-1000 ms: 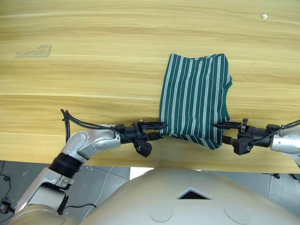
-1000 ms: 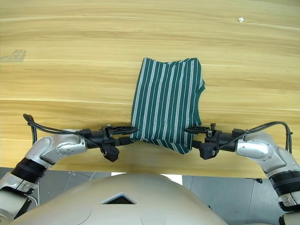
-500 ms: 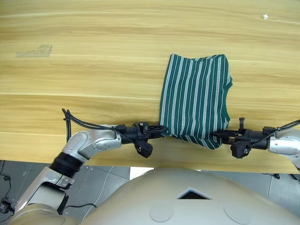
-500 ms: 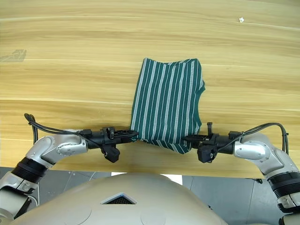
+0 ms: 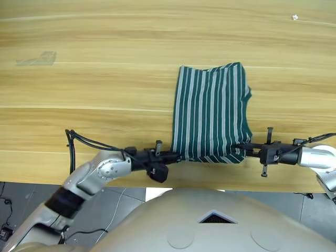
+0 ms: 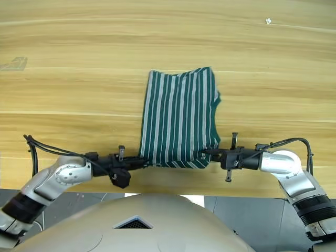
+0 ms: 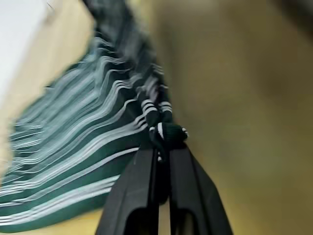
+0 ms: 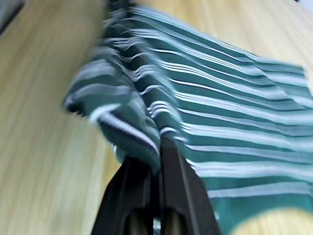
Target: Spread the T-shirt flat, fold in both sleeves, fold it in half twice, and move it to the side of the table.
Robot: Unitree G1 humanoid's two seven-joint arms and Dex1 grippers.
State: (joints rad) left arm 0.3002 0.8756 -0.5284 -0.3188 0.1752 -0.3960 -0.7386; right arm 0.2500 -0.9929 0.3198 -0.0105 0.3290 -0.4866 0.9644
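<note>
Wooden bench point(image 5: 105, 79) with pale grain carries everything. On it, a little right of the middle, lies the T-shirt point(image 5: 210, 113), dark green with white stripes. It is folded into a narrow panel that runs from close to the bench's near edge toward its centre, the far end lying flat. The left gripper point(image 5: 177, 156) is at the cloth's near left corner, its two fingers point(image 7: 142, 181) pressed together on a bunched bit of hem. The right gripper point(image 5: 242, 150) is at the near right corner, its fingers point(image 8: 178, 186) likewise clamped on the fabric.
</note>
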